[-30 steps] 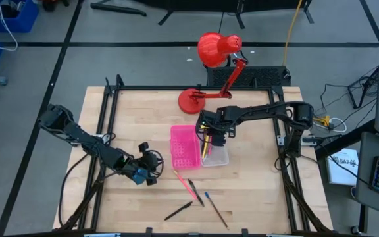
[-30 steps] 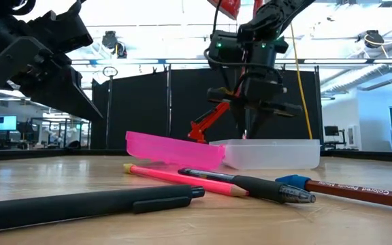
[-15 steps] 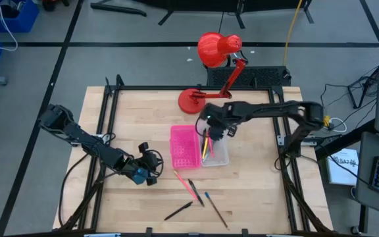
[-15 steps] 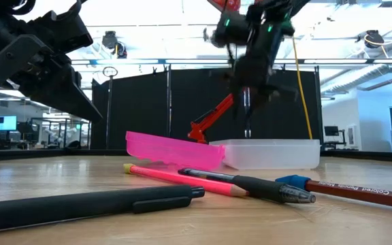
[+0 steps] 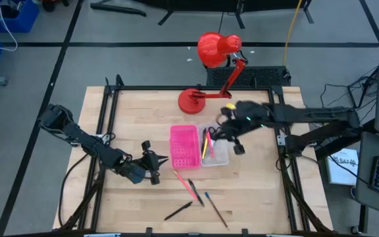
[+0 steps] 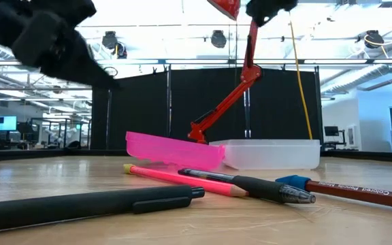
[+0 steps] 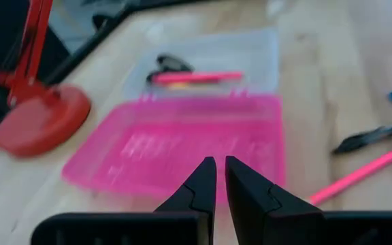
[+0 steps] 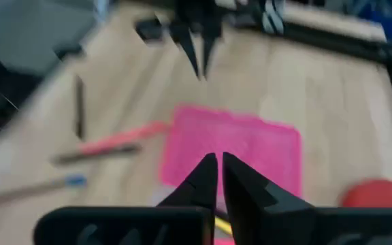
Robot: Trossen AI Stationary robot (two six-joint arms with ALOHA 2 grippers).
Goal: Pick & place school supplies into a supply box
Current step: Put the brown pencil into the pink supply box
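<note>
I read only "Colored Pencil" on the red pencil [image 6: 359, 192] among four pens and pencils loose near the worktop's front edge, while my right gripper [image 5: 232, 135] and left gripper [image 5: 155, 166], fingers nearly together and empty, flank the box [image 5: 217, 157] at the worktop's middle.

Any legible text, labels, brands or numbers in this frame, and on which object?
"Colored Pencil": faint imprint on the red pencil in the low view; the words after it are too small to read.
Pink pencil, black pens, supply box, red desk lamp: no readable marking.
Distant monitor and papers: too small to read.
</note>
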